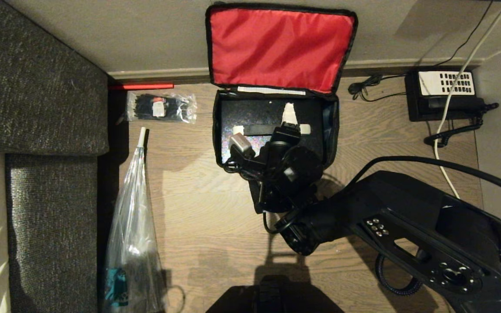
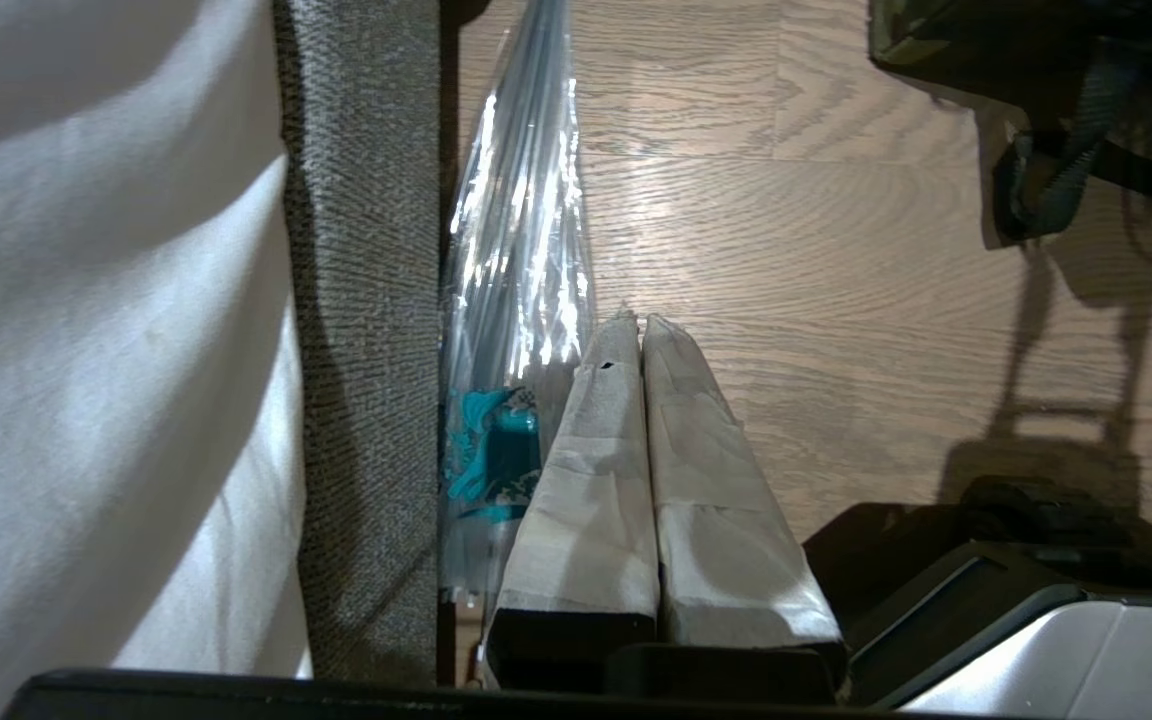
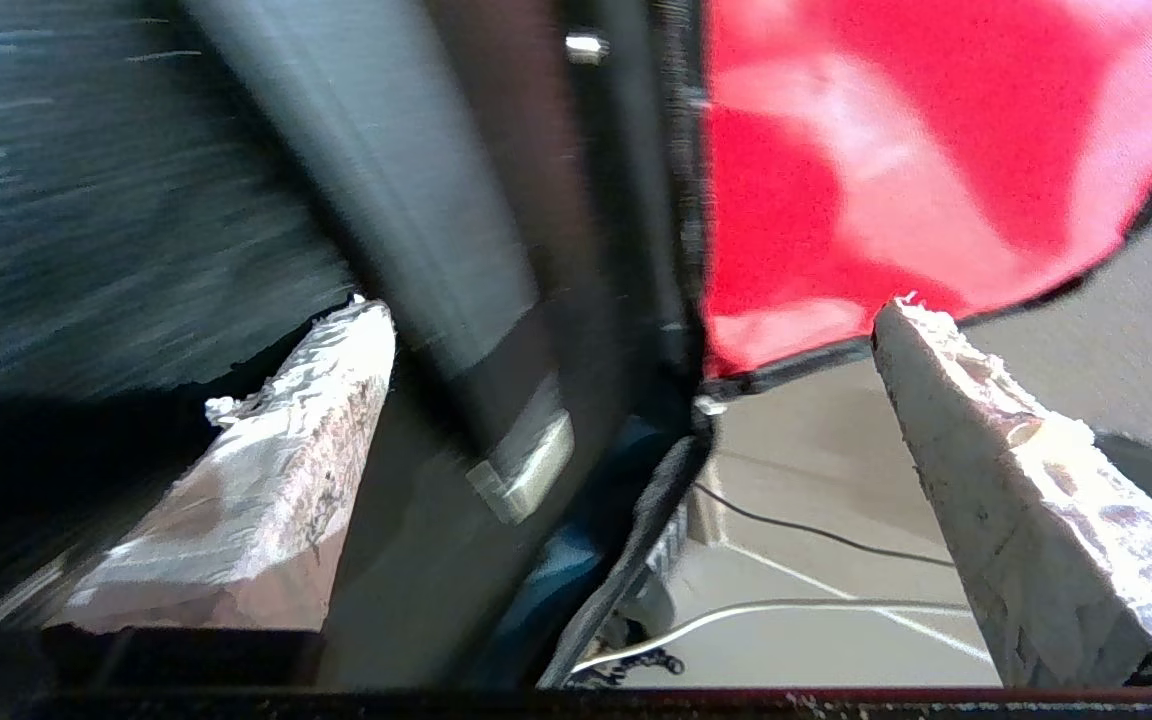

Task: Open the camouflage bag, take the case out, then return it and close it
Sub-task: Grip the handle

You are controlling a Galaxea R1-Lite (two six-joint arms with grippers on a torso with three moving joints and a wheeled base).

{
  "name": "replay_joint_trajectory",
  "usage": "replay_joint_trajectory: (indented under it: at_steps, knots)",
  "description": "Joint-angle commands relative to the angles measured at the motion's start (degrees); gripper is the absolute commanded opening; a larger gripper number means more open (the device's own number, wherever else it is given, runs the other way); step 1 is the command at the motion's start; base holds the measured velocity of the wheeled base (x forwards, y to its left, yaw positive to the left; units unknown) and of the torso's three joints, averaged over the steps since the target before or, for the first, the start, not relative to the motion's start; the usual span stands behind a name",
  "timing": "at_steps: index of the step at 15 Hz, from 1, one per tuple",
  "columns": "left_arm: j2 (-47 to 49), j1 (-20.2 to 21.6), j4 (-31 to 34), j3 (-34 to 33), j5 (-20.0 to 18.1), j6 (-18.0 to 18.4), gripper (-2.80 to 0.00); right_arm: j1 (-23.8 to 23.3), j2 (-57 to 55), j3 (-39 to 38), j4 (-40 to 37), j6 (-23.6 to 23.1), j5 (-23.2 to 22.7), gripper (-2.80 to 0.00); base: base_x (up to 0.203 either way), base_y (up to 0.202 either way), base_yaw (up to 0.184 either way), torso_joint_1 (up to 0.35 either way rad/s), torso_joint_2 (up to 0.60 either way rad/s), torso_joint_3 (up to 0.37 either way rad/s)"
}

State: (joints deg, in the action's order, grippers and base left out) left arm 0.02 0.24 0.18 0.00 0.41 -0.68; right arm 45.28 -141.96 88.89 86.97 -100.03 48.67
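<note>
1. Bag point(image 1: 276, 87): on floor at 12 o'clock, lid upright, red lining exposed.
2. Case point(image 1: 255, 119): flat, black, glossy, lying inside.
3. Right gripper point(image 1: 287, 117): fingers apart, over case.
4. Left gripper point(image 2: 641, 330): fingers together.

**Black arm, white-wrapped fingers**

The right arm point(image 1: 407, 217) is matt black with rounded joint housings, a cluster of small silver screws on a flat plate, and thick black cables looping beside it. A small silver-grey block sits near the wrist. The right gripper point(image 3: 636, 460) has wedge-shaped fingers point(image 3: 276, 480) wrapped in worn whitish tape; the left gripper point(image 2: 641, 330) has the same wrapping.
</note>
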Motion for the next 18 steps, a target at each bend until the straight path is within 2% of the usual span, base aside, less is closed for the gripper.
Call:
replay_joint_trajectory:
  at_steps: [1, 3, 18]
  knots:
    - [-0.1, 0.0, 0.0, -0.2, 0.0, 0.0, -2.8, 1.2, 2.4, -3.1, 0.7, -0.1, 0.5, 0.0, 0.0, 0.0, 0.0, 0.0, 0.0, 0.0]
    - [-0.1, 0.0, 0.0, -0.2, 0.0, 0.0, -2.8, 2.7, 3.3, -4.7, 0.7, 1.0, 2.9, 0.0, 0.0, 0.0, 0.0, 0.0, 0.0, 0.0]
    - [0.0, 0.0, 0.0, -0.2, 0.0, 0.0, -2.8, 2.8, 6.3, -5.5, 0.7, 1.3, 3.4, 0.0, 0.0, 0.0, 0.0, 0.0, 0.0, 0.0]
